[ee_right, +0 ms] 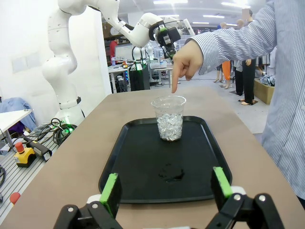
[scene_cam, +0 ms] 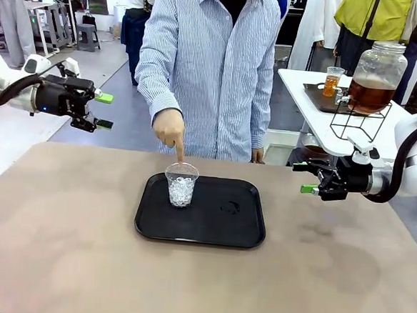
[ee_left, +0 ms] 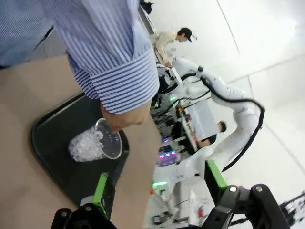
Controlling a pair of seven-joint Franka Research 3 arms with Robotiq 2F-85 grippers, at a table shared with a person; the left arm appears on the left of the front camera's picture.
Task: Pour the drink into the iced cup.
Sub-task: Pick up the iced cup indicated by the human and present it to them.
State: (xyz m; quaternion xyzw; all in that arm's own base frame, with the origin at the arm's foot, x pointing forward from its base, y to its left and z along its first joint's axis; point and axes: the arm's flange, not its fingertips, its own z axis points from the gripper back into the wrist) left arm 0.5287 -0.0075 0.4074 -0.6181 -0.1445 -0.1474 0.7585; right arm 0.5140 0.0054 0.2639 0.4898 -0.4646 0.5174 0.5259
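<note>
A clear cup of ice [scene_cam: 181, 185] stands upright on the left part of a black tray [scene_cam: 218, 227] at the table's middle. A person's hand [scene_cam: 169, 129] points a finger down at the cup's far rim. The drink is amber liquid in a big lidded glass jar [scene_cam: 375, 75] on a wire stand on the side table at back right; a small clear cup [scene_cam: 333, 81] beside it holds some too. My left gripper [scene_cam: 104, 111] hovers open, high at the far left. My right gripper [scene_cam: 305, 177] is open at the table's right edge, facing the iced cup [ee_right: 170, 118]. The left wrist view also shows the iced cup [ee_left: 95, 142].
The white side table [scene_cam: 306, 84] with a dark tray stands behind my right arm. A small wet patch [ee_right: 171, 172] marks the tray's right half. The person's striped sleeve [ee_left: 114, 81] hangs over the cup. Brown tabletop lies bare around the tray.
</note>
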